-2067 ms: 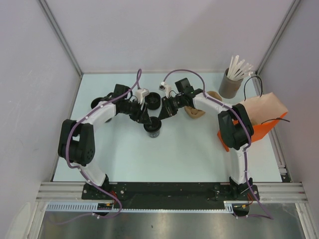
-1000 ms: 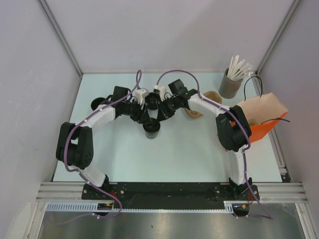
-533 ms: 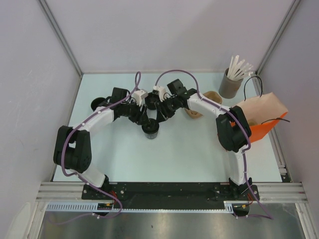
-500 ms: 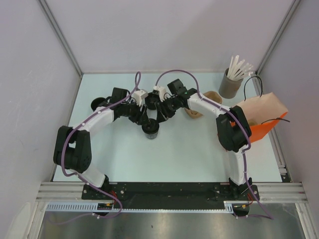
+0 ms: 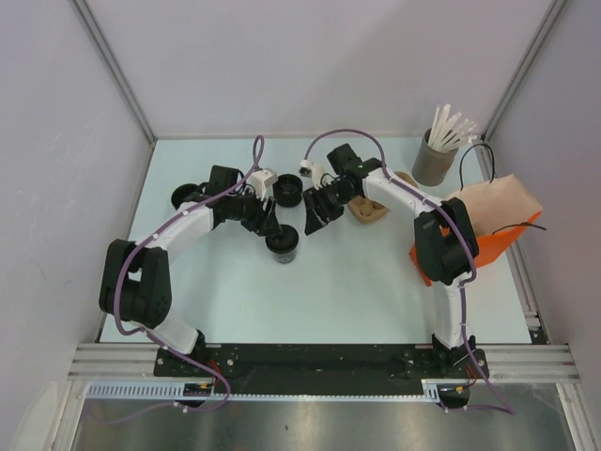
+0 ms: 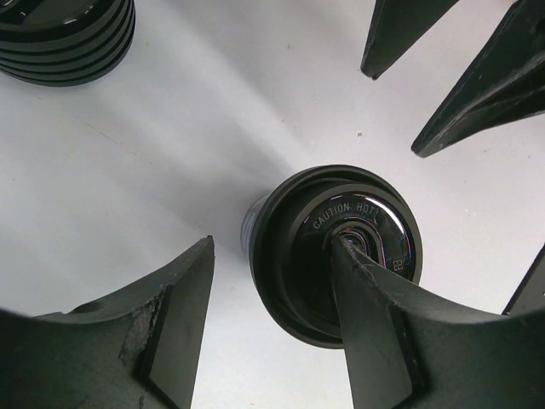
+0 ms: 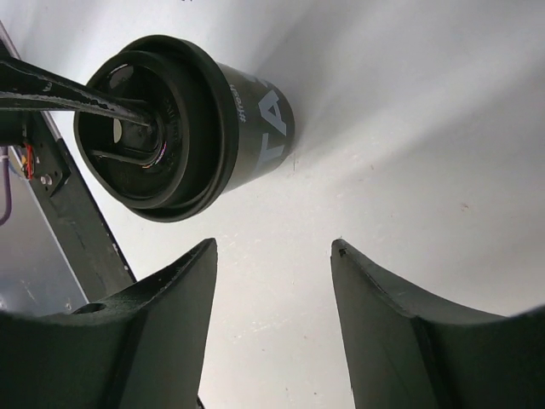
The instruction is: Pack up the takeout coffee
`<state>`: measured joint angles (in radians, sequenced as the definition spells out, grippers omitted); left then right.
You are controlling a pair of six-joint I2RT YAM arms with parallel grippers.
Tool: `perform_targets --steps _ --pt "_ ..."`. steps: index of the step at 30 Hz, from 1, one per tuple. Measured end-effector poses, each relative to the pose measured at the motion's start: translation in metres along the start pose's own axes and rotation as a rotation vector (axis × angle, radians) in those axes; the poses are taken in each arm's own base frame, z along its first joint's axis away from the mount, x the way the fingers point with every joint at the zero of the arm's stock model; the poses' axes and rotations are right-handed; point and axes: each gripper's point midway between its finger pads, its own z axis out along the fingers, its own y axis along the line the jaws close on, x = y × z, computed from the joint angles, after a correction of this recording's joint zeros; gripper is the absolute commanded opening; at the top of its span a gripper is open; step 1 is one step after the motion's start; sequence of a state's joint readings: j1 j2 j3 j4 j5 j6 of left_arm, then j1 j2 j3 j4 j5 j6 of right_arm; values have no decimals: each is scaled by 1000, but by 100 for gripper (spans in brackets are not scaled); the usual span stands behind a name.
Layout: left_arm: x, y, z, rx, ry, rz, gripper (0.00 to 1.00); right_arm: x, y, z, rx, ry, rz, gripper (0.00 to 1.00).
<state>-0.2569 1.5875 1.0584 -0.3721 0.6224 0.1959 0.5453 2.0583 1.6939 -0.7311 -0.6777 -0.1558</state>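
**Lidded coffee stands between two open sets of jaws**

The takeout coffee [image 5: 283, 242] stands upright on the pale surface [image 5: 338, 291], a little left of centre in the overhead view. Its black lid [image 6: 294, 247] is on and reads "CAUTION HOT". The white lettering on the cup's side is only partly legible.

The left arm [image 5: 178, 228] reaches in from the lower left, bent at the elbow. Its jaws are open over the cup. One finger [image 6: 383, 341] lies on the middle of the lid, and the other [image 6: 162, 341] hangs beside the cup's wall, apart from it.

The right arm [image 5: 399, 195] arches from the lower right towards the centre. Its jaws are spread with nothing between them, just to the upper right of the cup and not touching it. Their tips cut into the upper right of the left wrist view.

A ribbed black round thing [image 6: 68, 38] is cut off at that view's upper left corner. At the far right of the overhead view, the orange bag [image 5: 498, 246] is partly hidden by the right arm and by brown paper [image 5: 498, 202].
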Motion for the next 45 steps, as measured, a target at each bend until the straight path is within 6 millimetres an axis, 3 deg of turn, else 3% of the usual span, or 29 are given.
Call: perform_targets --steps 8,18,31,41,45 --pt "-1 0 -2 -3 7 -4 63 -1 2 -6 -35 -7 -3 64" --pt "0 0 -2 -8 13 0 67 -5 19 -11 -136 -39 -6 65" --pt "-4 -1 -7 -6 21 0 75 -3 21 -12 -135 -37 5 68" --pt "-49 -12 -21 34 -56 48 80 -32 24 -19 -127 -93 -7 72" --pt "-53 -15 -23 53 -64 57 82 -31 21 -14 -109 -83 4 73"
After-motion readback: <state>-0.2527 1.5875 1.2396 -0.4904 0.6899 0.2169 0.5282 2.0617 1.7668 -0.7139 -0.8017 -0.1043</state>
